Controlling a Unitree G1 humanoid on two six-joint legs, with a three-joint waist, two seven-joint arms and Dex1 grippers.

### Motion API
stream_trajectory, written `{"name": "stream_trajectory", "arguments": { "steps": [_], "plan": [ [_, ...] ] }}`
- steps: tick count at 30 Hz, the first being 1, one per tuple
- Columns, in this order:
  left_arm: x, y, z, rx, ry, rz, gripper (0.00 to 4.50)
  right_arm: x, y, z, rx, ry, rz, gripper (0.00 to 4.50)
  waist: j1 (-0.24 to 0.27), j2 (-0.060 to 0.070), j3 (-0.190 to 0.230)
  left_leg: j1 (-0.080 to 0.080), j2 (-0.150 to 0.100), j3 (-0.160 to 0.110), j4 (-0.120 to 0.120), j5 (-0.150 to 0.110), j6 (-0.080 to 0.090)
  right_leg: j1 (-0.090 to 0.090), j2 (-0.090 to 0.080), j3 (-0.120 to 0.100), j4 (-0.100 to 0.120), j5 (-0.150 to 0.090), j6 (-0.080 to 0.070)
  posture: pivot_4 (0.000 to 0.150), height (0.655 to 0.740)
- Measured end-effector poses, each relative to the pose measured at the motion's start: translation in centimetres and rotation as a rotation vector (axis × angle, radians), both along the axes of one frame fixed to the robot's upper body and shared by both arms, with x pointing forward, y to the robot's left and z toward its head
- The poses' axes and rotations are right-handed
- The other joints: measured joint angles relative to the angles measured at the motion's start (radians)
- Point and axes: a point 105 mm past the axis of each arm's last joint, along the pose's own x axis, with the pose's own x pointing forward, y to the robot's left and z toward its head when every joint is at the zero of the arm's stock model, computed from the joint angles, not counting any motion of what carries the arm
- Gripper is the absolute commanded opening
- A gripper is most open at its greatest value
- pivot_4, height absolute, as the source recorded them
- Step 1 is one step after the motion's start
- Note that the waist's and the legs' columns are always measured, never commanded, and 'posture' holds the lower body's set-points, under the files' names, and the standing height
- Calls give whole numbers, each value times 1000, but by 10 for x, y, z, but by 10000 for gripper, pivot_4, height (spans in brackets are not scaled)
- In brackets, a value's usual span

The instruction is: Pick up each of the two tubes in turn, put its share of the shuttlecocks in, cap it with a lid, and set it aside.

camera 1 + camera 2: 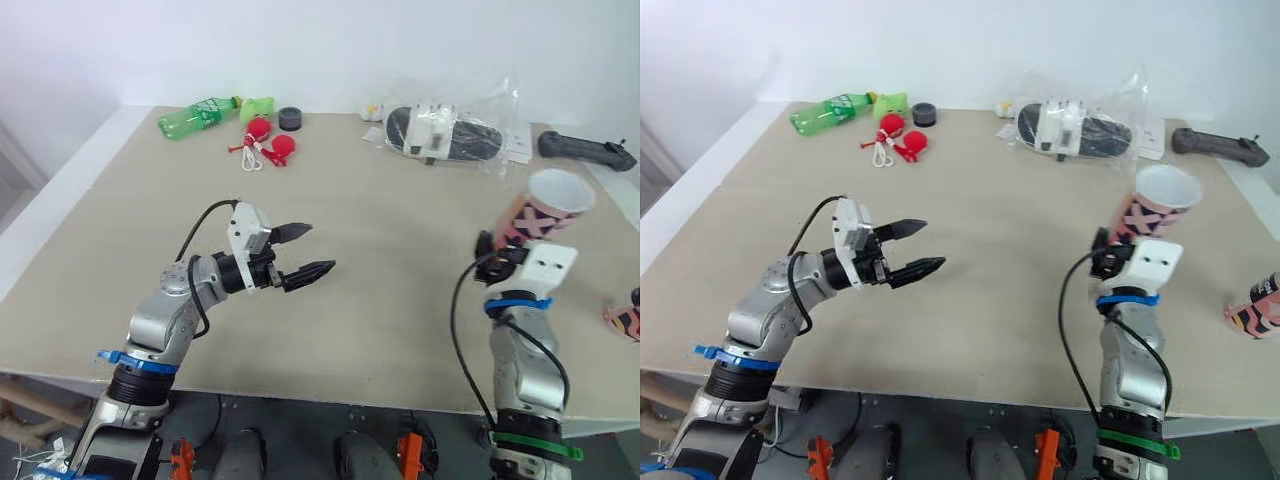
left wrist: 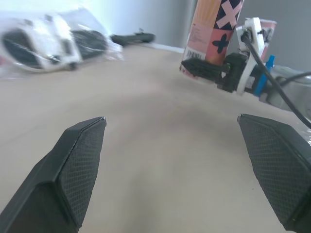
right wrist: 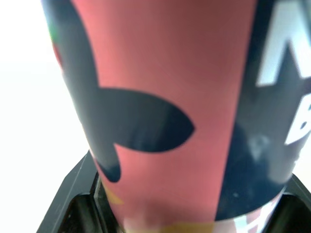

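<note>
Pink-and-black tube [image 3: 160, 111], apparently within gripper [image 3: 184, 213]

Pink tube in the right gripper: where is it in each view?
Left eye view: tube on the right, mouth open.
Right eye view: same, on the right.
Left wrist view: across the table, ahead.
Right wrist view: close up, straight ahead.
Shared landmark: right gripper clamped at its base.

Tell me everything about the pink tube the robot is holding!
The tube is pink with black shapes and white crosses, and looks like cardboard. Its top is open, no lid on, with a pale rim. It is held nearly upright, tilted a little, over the right side of the table. The right gripper is shut around its lower part. Nothing else touches it.
</note>
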Motion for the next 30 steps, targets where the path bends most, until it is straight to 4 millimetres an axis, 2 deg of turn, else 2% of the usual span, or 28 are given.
{"name": "stream_trajectory", "arguments": {
  "steps": [4, 7, 10, 14, 22, 26, 30],
  "plan": [
    [0, -8, 1, 12, -7, -44, 45000, -9, -31, -18, 19, 67, -167, 27286, -1, 2, 1, 0, 0, 0, 0, 0, 0, 0, 0, 1, 0, 0, 1, 1500, 7400],
    [-1, -13, 5, 5, -18, -68, 45000, -14, -44, -27, 45, 89, -239, 27286, -1, 2, 1, 0, 0, 1, 1, 0, 0, 0, 0, 1, 0, 0, 2, 1500, 7400],
    [-3, -17, 5, 2, -18, -83, 45000, -13, -48, -28, 47, 91, -256, 27286, -2, 3, 0, 0, 0, 2, 1, 0, 0, 0, 0, 2, 0, 0, 2, 1500, 7400],
    [-4, -19, 3, 7, -17, -89, 45000, -10, -50, -30, 52, 88, -260, 44730, -1, 3, 0, 0, 0, 2, 1, 0, 0, 0, 0, 2, 0, 0, 2, 1500, 7400],
    [-4, -19, 2, 13, -29, -86, 45000, -10, -51, -35, 57, 87, -252, 44730, 0, 3, 0, 0, 0, 1, 1, 0, 0, 0, 0, 2, 0, 0, 2, 1500, 7400],
    [-5, -18, 0, 17, -24, -90, 45000, -19, -49, -32, 26, 77, -240, 44730, 1, 4, 0, 0, 0, 1, 1, 0, 0, 0, 0, 2, 0, 0, 1, 1500, 7400],
    [-6, -16, -6, 20, -8, -87, 45000, -32, -34, -24, -3, 65, -205, 44730, 1, 5, 0, 0, 0, 1, 0, 0, 0, 0, 0, 2, 0, -1, 2, 1500, 7400]
  ]
}}
